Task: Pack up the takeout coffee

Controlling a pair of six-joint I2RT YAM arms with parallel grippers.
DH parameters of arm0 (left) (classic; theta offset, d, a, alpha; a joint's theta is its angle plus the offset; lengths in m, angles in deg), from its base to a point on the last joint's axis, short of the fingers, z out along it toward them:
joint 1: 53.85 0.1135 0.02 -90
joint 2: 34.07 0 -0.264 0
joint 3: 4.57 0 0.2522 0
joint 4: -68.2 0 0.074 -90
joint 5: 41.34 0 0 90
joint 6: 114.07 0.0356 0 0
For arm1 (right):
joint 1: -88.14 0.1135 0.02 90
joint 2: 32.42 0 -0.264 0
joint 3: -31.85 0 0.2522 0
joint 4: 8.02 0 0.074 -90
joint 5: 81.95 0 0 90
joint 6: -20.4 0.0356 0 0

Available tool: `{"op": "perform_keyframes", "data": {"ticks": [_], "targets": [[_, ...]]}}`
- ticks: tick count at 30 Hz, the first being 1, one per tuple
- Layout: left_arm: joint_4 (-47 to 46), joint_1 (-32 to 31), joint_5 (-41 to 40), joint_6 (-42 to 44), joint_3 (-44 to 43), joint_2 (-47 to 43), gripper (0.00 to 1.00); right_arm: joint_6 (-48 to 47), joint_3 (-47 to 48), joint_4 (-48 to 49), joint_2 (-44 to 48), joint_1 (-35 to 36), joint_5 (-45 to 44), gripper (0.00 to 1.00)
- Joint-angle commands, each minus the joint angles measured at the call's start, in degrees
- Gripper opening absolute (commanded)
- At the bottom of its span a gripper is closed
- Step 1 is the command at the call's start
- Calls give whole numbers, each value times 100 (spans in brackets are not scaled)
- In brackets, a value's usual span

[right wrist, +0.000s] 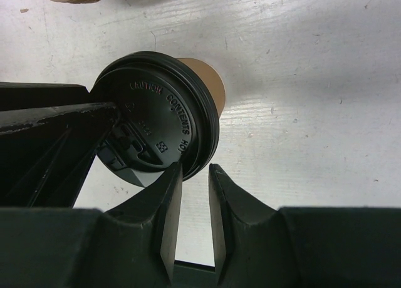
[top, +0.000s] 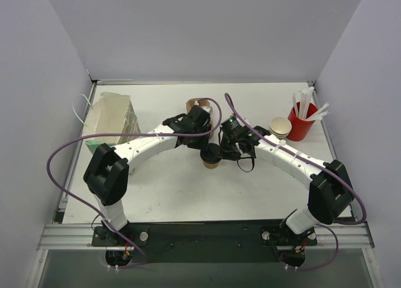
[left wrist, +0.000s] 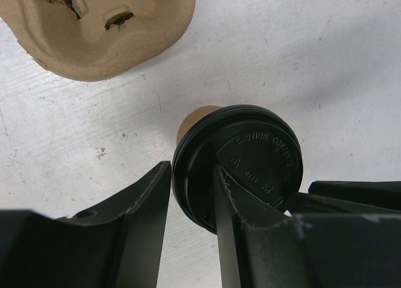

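I can read only one text: raised lettering on the black lid (left wrist: 257, 163), curving along its rim just beyond the left claw (left wrist: 191, 175), says CAUTION CONTENTS. Seen above the right claw (right wrist: 194, 172), it runs on to HOT. Smaller embossed marks mid-lid stay illegible.

We note the takeout coffee (left wrist: 192, 121) is matt brown kraft paper; its lid (left wrist: 254, 153) is black plastic with a faint sheen and embossed lettering. Cup carrier (left wrist: 94, 41): rough, fibrous pulp. Worktop (left wrist: 313, 69): white, matt, scuffed.
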Motion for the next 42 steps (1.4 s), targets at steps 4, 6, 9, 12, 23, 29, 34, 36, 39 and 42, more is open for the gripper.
{"op": "perform_keyframes", "data": {"ticks": [4,6,9,12,23,29,34,36,39,42], "targets": [[-153,42,32,12,57,-219,43,89,116,17,191,37,-113,20],[-179,33,23,-23,92,-237,43,106,169,26,129,37,-70,20],[-206,33,23,-49,110,-254,43,115,195,43,15,55,-43,20],[-214,15,23,-49,136,-263,43,133,178,79,-38,64,-52,20],[-232,15,32,-67,189,-281,43,141,46,202,-249,99,-96,17],[-232,15,23,-67,224,-281,43,168,-235,333,-284,99,-175,15],[-241,24,23,-84,303,-272,43,194,-551,395,-285,143,-254,13],[-258,15,23,-93,329,-272,43,212,-666,483,-293,178,-245,13],[-276,15,23,-111,365,-272,43,238,-841,571,-337,222,-263,13],[-276,24,14,-111,400,-281,43,299,-1000,632,-390,292,-272,13]]}}
